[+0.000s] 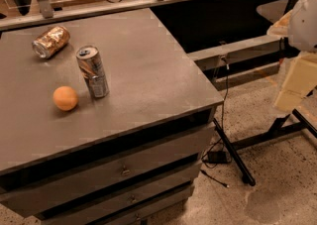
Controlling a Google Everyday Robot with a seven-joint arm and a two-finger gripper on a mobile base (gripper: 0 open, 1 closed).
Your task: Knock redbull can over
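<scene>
Counter (148,70): grey flat top, drawers in its front.

Redbull can (92,72): slim, silver with blue and reddish markings, standing upright on the counter's left half as viewed, pull-tab top up.

Orange ball (65,98): on the counter just beside the redbull can, nearer the front edge, a small gap between them.

Gold can (50,41): shorter, shiny, lying on its side towards the counter's far left corner.

End effector (296,83): pale, at the view's right edge, off the counter and well apart from the redbull can; released or clenched, cannot tell.

Tabletop (158,80), redbull can (93,72), gold can (50,41), ball (65,98), end effector (296,84) off right
</scene>
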